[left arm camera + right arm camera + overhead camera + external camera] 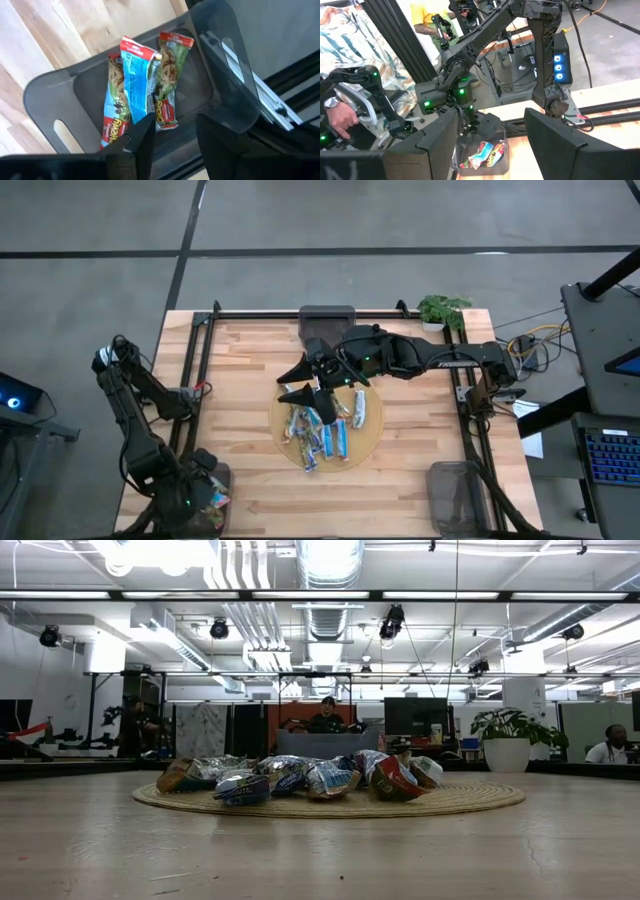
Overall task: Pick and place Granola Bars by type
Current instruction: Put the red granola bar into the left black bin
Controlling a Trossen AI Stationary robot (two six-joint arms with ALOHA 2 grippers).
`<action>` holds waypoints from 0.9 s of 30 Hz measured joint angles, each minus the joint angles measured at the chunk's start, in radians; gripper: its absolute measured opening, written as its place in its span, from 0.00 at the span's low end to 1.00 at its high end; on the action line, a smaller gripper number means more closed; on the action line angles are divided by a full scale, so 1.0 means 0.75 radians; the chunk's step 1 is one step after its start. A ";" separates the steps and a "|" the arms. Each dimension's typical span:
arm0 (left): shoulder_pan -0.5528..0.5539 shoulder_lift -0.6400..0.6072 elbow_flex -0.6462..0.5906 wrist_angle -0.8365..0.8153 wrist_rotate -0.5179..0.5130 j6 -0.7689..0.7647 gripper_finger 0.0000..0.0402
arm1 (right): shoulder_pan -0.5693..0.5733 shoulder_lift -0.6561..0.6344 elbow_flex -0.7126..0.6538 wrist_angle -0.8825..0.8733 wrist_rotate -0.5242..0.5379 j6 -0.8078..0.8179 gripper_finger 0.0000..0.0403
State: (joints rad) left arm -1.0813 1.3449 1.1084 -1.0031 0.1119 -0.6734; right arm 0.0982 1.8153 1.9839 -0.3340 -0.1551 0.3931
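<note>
Sorting barely begun, judging by the count. Nearest, at the table's front-left corner: a translucent grey bin (60, 95) with three granola bars (137, 85) lying side by side in it, two with red-ended wrappers showing an oat bar and a bright blue one between them. Hard to say whether that blue one belongs with its neighbours. Directly above, the left gripper (175, 125), fingers apart and clamped on nothing, one fingertip just at the blue wrapper's edge. Looks like a drop just made, though only as a guess.

At the front-right corner: a second grey bin (455, 485); nothing made out inside.

Mid-table: a round woven mat (372, 442) carrying the unsorted heap of bars (325, 430), roughly ten, blue, blue-white and red-brown wrappers overlapping. Far more left than done. Over the heap's far-left edge, the right gripper (298, 382), fingers part open, gripping nothing, apart from the bars as far as can be told.

Farther: a third bin (327, 320) at the far edge, its near end covered by the right arm, contents not visible. Beside the far-right corner, a small potted plant (443, 310).

Hidden or unclear: exact number of bars in the heap, with several buried; neither gripper visible from table height, only the heap; height of the right fingers above the wrappers not judgeable. Beyond the table, seated people at desks.
</note>
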 joint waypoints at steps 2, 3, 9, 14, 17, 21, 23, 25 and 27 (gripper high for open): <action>0.000 0.000 0.000 -0.006 0.005 0.012 0.27 | 0.000 0.000 0.000 0.000 0.000 0.000 0.54; 0.001 0.000 0.000 -0.006 0.007 0.019 0.25 | 0.000 0.000 0.000 0.000 0.000 0.000 0.54; 0.030 -0.004 0.009 -0.026 0.007 0.061 0.08 | 0.000 0.000 0.000 0.000 0.000 0.000 0.54; 0.068 -0.010 0.033 -0.079 -0.004 0.113 0.01 | 0.000 0.000 0.000 0.000 0.000 -0.001 0.54; 0.099 -0.031 0.055 -0.096 -0.058 0.126 0.00 | 0.000 0.000 0.000 0.000 0.000 -0.004 0.54; 0.149 -0.113 0.091 -0.142 -0.212 0.109 0.00 | 0.000 0.000 0.000 -0.010 0.000 -0.006 0.54; 0.179 -0.174 0.095 -0.164 -0.290 0.083 0.00 | 0.000 0.000 0.000 -0.015 -0.001 -0.012 0.54; 0.211 -0.243 0.095 -0.174 -0.375 0.048 0.00 | -0.001 0.000 0.000 -0.021 -0.001 -0.014 0.54; 0.238 -0.314 0.095 -0.174 -0.467 0.020 0.00 | -0.001 0.000 0.000 -0.035 -0.001 -0.020 0.54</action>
State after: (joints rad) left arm -0.9030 1.1092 1.1793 -1.1336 -0.2386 -0.6587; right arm 0.0978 1.8153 1.9839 -0.3604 -0.1555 0.3781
